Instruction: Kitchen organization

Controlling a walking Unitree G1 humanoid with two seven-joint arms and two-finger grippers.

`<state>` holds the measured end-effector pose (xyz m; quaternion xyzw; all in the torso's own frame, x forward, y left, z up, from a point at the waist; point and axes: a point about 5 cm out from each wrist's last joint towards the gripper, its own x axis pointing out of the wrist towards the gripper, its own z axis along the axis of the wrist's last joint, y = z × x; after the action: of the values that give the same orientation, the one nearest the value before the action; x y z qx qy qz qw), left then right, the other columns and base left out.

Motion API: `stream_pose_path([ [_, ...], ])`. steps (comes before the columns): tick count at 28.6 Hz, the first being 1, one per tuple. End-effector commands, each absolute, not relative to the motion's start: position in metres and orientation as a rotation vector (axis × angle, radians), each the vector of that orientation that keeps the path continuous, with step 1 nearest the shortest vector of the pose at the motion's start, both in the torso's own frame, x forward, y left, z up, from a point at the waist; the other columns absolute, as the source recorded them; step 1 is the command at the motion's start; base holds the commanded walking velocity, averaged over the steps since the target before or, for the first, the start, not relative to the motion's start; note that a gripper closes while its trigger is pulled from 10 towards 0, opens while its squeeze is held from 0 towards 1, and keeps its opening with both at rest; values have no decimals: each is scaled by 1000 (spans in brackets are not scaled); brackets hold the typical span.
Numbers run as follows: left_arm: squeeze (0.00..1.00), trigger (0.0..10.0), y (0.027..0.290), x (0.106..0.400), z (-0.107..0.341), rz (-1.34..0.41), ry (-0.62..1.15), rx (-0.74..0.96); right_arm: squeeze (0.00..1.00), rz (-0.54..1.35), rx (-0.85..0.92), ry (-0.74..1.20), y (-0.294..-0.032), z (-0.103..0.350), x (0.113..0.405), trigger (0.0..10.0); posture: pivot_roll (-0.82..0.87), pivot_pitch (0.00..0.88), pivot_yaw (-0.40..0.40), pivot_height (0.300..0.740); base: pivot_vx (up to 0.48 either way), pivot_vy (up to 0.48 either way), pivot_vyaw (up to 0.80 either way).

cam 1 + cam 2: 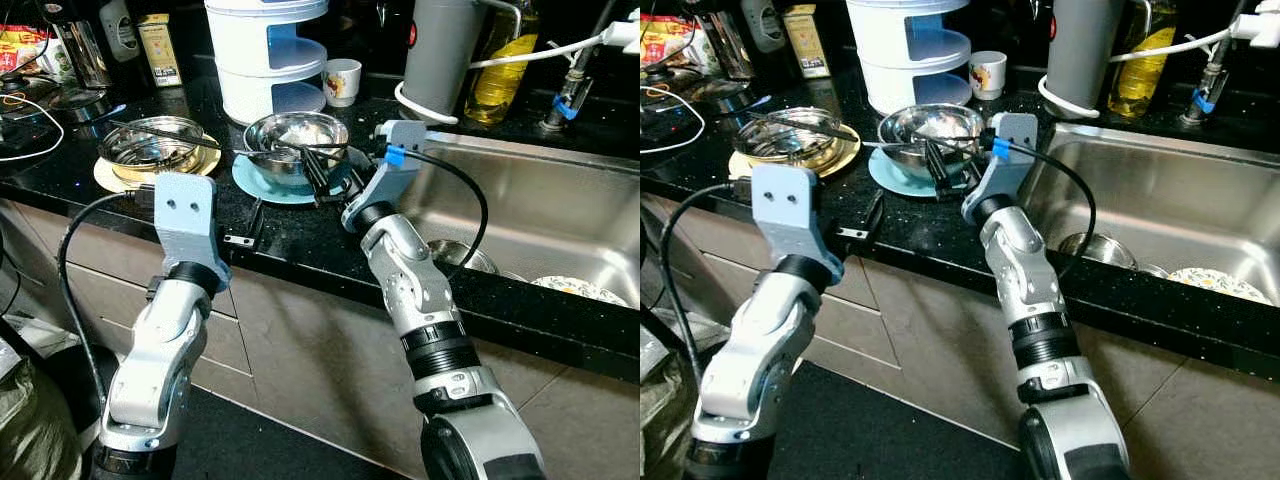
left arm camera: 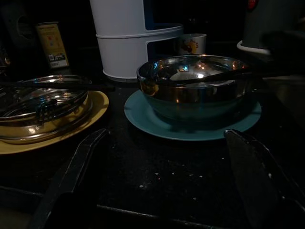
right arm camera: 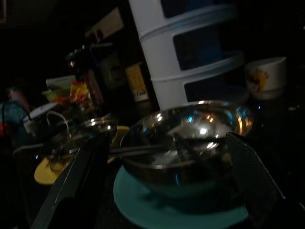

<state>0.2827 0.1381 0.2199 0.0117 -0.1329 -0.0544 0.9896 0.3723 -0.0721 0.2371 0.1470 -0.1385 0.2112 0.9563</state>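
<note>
Black stone makes up the tabletop (image 1: 300,235) before us, with a steel sink (image 1: 540,215) set into it on our right, holding dishes. Our white tiered rack (image 1: 268,55) stands at the back. Nearer, a steel bowl (image 1: 295,140) sits on a teal plate (image 1: 262,183), a dark utensil lying across its rim. Beside it, on our left, a steel dish (image 1: 150,145) rests on a yellow plate (image 1: 108,178). Our right gripper (image 1: 330,180) hovers at the bowl, jaws spread wide and empty; our left gripper (image 1: 245,228) lies low near the edge, jaws likewise apart, holding nothing.
</note>
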Motion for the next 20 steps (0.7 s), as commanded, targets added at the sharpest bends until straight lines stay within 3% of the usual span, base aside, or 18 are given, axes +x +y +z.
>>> stream_pose_path([
  [1, 0, 10000, 138, 282, 220, -105, -262, 29, 0, 430, 304, -278, -72, 236, 374, 10000, 70, 0, 5, 740, 0, 0, 0],
  [13, 0, 10000, 138, 280, 221, -96, -265, 24, 0, 472, 229, -273, -47, 231, 369, 10000, 86, 0, -6, 740, 0, 0, 0],
  [20, 0, 10000, 143, 279, 223, -72, -275, 27, 0, 472, 199, -287, -45, 236, 372, 10000, 95, 0, -18, 740, 0, 0, 0],
])
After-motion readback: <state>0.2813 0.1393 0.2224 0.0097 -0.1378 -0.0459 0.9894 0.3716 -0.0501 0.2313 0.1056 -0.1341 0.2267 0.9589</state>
